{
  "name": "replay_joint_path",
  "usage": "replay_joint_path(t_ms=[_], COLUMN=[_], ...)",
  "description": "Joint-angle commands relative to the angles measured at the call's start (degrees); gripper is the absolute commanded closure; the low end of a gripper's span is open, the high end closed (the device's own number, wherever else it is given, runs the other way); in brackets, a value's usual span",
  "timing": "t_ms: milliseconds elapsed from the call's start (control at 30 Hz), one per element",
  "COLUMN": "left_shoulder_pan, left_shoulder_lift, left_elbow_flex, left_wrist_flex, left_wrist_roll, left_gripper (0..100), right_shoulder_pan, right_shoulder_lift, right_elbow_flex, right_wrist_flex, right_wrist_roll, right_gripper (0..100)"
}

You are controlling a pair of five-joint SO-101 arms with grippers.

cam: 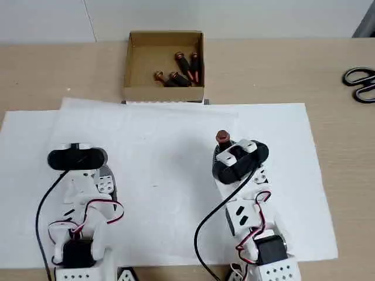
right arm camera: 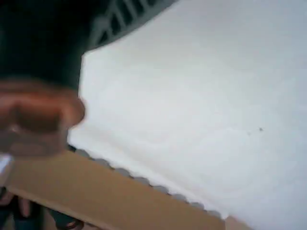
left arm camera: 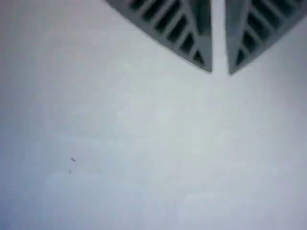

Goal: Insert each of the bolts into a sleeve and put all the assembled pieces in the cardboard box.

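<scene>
The left end effector [left arm camera: 220, 67] is seen low over the white paper sheet [cam: 164, 175], its fingers pressed almost together with nothing between them. The right end effector [cam: 227, 147] is clamped on a bolt [cam: 222, 138], whose copper head is turned toward the cardboard box [cam: 136, 64]. Farther off, several assembled pieces [cam: 181, 70] are held in that box on the counter [cam: 263, 70].
</scene>
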Motion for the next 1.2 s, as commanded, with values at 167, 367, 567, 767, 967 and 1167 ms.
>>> replay_joint_path(t_ms=[167, 367, 567, 767, 967, 1167], left_shoulder_pan=[4.48, 5.01, 5.10, 4.66, 4.75, 4.84], left_shoulder_lift=[-0.70, -0.70, -0.70, -0.70, -0.70, -0.70], left_elbow_flex=[4.09, 4.18, 4.18, 4.18, 4.18, 4.18], left_wrist_flex=[-1.58, -2.73, -2.73, -2.46, -2.55, -2.64], left_wrist_roll=[-0.79, -1.32, -2.81, -2.73, -2.73, -2.73], left_gripper=[99, 99, 99, 99, 99, 99], right_shoulder_pan=[3.56, 3.56, 3.47, 3.47, 3.47, 3.56], right_shoulder_lift=[-1.10, -1.10, -0.92, -0.92, 5.49, 25.10], right_elbow_flex=[1.05, -1.58, -10.90, -18.46, -26.46, -42.64], right_wrist_flex=[4.62, 5.41, 7.60, 15.60, 17.45, 16.31], right_wrist_roll=[-4.84, -7.38, -7.21, -7.21, -5.54, -5.89], right_gripper=[99.5, 99.5, 99.6, 99.6, 99.6, 99.6])
